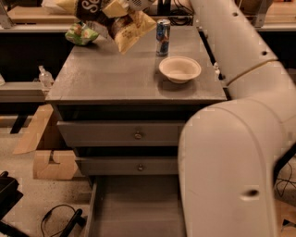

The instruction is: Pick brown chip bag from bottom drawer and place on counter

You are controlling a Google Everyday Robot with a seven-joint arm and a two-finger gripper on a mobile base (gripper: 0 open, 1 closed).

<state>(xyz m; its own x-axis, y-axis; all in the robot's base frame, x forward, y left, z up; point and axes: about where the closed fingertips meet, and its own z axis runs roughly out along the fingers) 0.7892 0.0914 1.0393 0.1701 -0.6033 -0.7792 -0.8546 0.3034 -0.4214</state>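
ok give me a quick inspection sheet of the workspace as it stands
surface: counter, flat grey, things on its far half
job's things: brown chip bag in the air over the counter's far left; bottom drawer open, nothing seen in the part that shows
clutter: green snack bag far left; can and white bowl on the right
grippers: gripper at the top edge, at the bag's top
cables: black loop on the floor, lower left
surroundings: cardboard boxes left of the cabinet; white arm hides the drawers' right side
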